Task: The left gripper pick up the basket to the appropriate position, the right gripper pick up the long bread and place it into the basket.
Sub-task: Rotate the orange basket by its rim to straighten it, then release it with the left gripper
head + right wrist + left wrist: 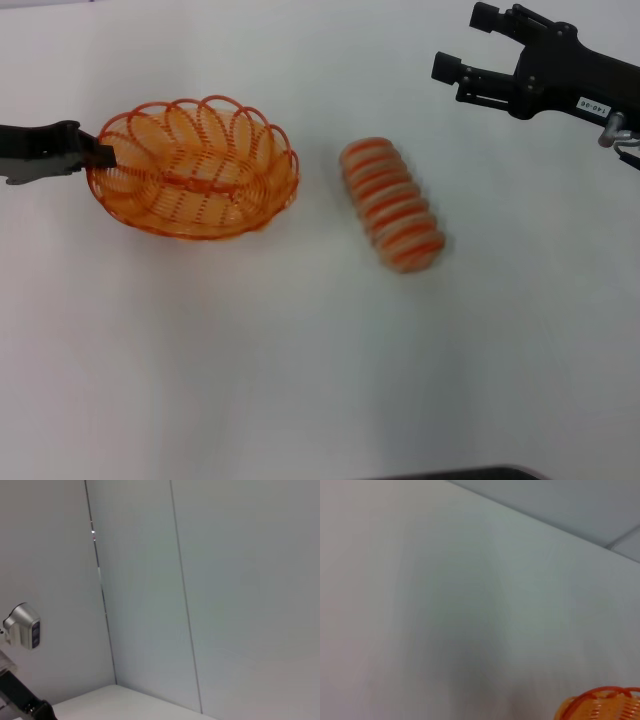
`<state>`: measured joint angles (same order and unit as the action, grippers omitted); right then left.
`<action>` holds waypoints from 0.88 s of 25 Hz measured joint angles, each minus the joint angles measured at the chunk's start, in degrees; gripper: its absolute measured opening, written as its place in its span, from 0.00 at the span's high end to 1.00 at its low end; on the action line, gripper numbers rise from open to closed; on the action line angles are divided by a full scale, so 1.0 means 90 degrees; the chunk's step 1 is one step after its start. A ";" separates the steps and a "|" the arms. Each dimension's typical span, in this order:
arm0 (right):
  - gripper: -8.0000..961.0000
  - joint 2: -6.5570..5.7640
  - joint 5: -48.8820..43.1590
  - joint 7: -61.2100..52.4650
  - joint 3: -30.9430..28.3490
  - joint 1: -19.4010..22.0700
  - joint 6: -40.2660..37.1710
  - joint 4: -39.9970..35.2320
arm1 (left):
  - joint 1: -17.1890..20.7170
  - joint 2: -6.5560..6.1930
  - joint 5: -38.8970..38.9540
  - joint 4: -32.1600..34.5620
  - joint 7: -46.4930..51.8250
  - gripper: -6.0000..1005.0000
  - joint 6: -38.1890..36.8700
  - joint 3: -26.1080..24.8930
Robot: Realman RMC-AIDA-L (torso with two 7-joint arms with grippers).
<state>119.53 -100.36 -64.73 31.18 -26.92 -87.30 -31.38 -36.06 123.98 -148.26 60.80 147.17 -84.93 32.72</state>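
Observation:
The orange wire basket sits left of centre on the white table in the head view. My left gripper reaches in from the left edge, and its fingers are closed on the basket's left rim. A bit of the basket's rim also shows in the left wrist view. The long bread, tan with orange-red stripes, lies on the table to the right of the basket, apart from it. My right gripper is open and empty, up at the far right, well above and beyond the bread.
The white table spreads all around the basket and the bread. A dark edge shows at the bottom of the head view. The right wrist view shows pale wall panels and a small silver fitting.

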 joint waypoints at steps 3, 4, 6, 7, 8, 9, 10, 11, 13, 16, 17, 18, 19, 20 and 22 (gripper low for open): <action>0.05 0.0000 0.0073 0.0081 -0.0007 0.0008 0.0095 0.0094 | 0.0119 0.0028 0.0018 0.0000 0.0164 0.92 0.0343 0.0279; 0.05 0.0000 0.0092 0.0097 -0.0010 0.0010 0.0139 0.0120 | 0.0175 0.0036 0.0019 0.0000 0.0247 0.92 0.0486 0.0415; 0.05 -0.0001 0.0121 0.0113 -0.0010 0.0011 0.0198 0.0152 | 0.0244 0.0041 0.0034 -0.0025 0.0378 0.92 0.0695 0.0653; 0.05 -0.0001 0.0128 0.0130 -0.0011 0.0012 0.0215 0.0173 | 0.0259 0.0041 0.0049 -0.0052 0.0425 0.92 0.0765 0.0726; 0.05 -0.0001 0.0132 0.0154 -0.0010 0.0012 0.0216 0.0191 | 0.0263 0.0043 0.0083 -0.0102 0.0456 0.92 0.0815 0.0781; 0.05 -0.0001 0.0134 0.0168 -0.0010 0.0013 0.0219 0.0200 | 0.0264 0.0043 0.0125 -0.0142 0.0460 0.92 0.0844 0.0790; 0.05 -0.0001 0.0146 0.0192 -0.0011 0.0009 0.0230 0.0221 | 0.0269 0.0043 0.0250 -0.0213 0.0465 0.92 0.0911 0.0810; 0.05 -0.0001 0.0150 0.0204 -0.0011 0.0005 0.0235 0.0235 | 0.0276 0.0044 0.0307 -0.0223 0.0471 0.92 0.0930 0.0816; 0.05 -0.0001 0.0151 0.0228 -0.0014 -0.0003 0.0236 0.0247 | 0.0292 0.0044 0.0390 -0.0235 0.0492 0.92 0.0957 0.0826; 0.05 -0.0001 0.0164 0.0337 -0.0018 -0.0013 0.0262 0.0271 | 0.0343 0.0050 0.0530 -0.0254 0.0617 0.92 0.1071 0.0841; 0.05 0.0000 0.0177 0.0359 -0.0018 -0.0016 0.0278 0.0276 | 0.0362 0.0055 0.0564 -0.0261 0.0651 0.92 0.1113 0.0847; 0.05 -0.0001 0.0195 0.0370 -0.0018 -0.0020 0.0296 0.0281 | 0.0393 0.0060 0.0614 -0.0271 0.0703 0.92 0.1176 0.0856; 0.05 -0.0001 0.0209 0.0372 -0.0018 -0.0023 0.0308 0.0286 | 0.0437 0.0062 0.0682 -0.0295 0.0747 0.92 0.1250 0.0873; 0.05 -0.0001 0.0216 0.0373 -0.0018 -0.0024 0.0315 0.0289 | 0.0463 0.0063 0.0716 -0.0311 0.0772 0.92 0.1294 0.0883; 0.05 -0.0001 0.0221 0.0382 -0.0017 -0.0026 0.0318 0.0296 | 0.0552 0.0063 0.0851 -0.0399 0.0849 0.92 0.1495 0.0950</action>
<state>119.53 -98.37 -61.29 31.03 -27.15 -84.44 -28.72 -31.10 124.54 -140.60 57.21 154.81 -71.47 41.27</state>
